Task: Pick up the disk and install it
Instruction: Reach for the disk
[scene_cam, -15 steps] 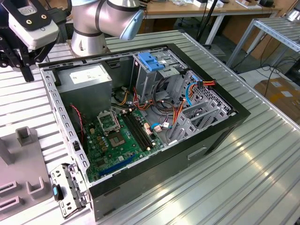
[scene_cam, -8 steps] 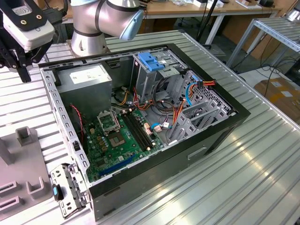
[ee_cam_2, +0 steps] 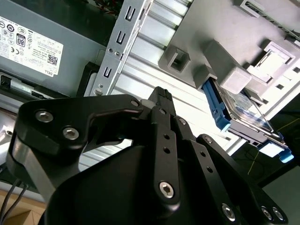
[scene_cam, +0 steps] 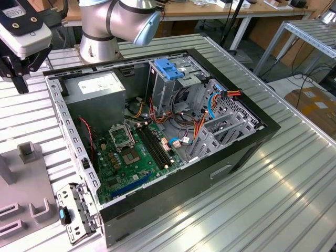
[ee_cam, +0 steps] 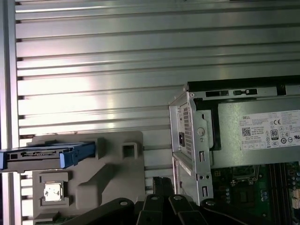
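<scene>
Gripper (scene_cam: 22, 79) hangs above the slatted metal table (scene_cam: 262, 210) at the exterior view's far left, just outside the open computer case (scene_cam: 239, 139); it is closed, and it grips nothing. In both wrist views the disk (ee_cam_2: 243, 115) (ee_cam: 42, 155) sits on edge in a grey holder (ee_cam_2: 201, 51) on the table beside the case, its blue carrier rail (ee_cam_2: 216, 107) facing outward, well apart from the gripper. Inside the case, the power supply (scene_cam: 100, 86) lies in the far left corner, the motherboard (scene_cam: 131, 157) nearer, and a metal drive cage (scene_cam: 176, 84) topped by a blue latch (scene_cam: 169, 68) stands toward the far right.
</scene>
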